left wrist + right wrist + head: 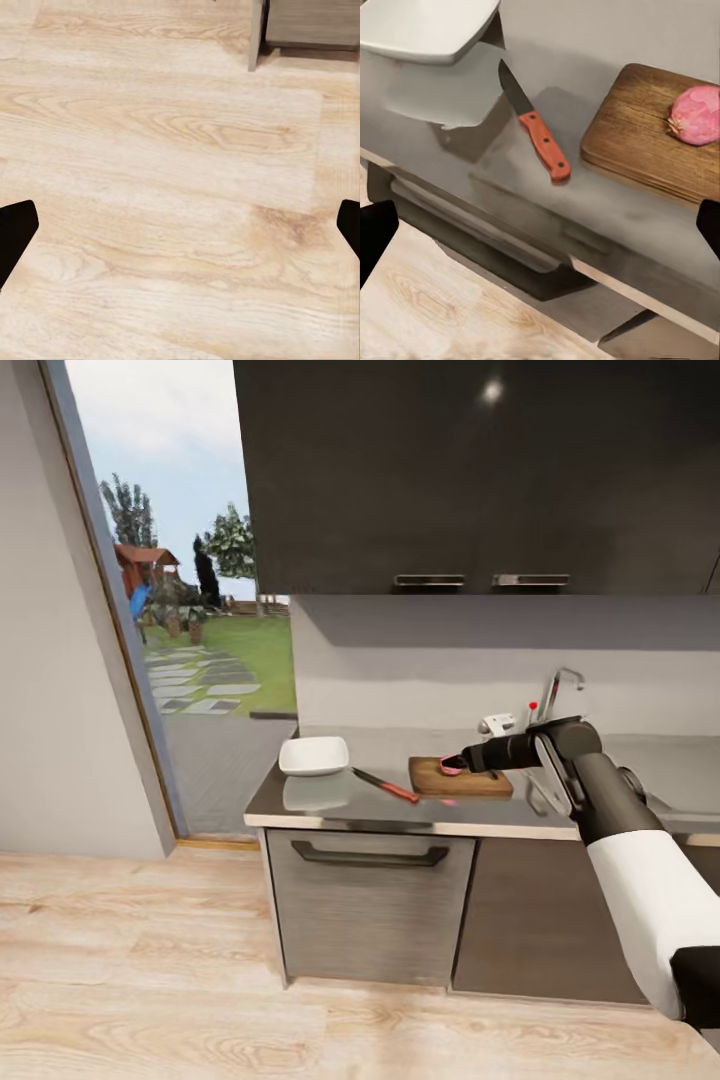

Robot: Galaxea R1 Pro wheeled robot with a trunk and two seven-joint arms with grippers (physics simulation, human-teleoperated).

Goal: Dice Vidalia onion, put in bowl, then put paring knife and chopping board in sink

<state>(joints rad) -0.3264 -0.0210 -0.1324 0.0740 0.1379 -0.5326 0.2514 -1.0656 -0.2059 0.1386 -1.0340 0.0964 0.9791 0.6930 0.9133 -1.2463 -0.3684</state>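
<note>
While my right arm reaches across the middle right of the head view, my right end effector (455,765) hangs over the board (461,778), its tips well short of the onion (452,765), not touching it. From the right wrist camera the dark fingertips (375,236) sit at the frame's two lower edges, spread wide with nothing between them. There the pink onion (695,115) rests on the wooden board (649,139) at the upper right, near the board's far edge. Just beside the board, apart from it, the knife (536,131) lies flat on the grey counter (607,45), red handle toward the counter's front edge and blade pointing at the white bowl (424,26) in the upper left. In the head view the bowl (314,755) stands at the counter's left end, the knife (385,786) between it and the board, and the faucet (560,685) rises behind my forearm. My left end effector (180,225) is spread too, its fingertips (15,229) at the frame's sides over bare wooden floor (172,150).
</note>
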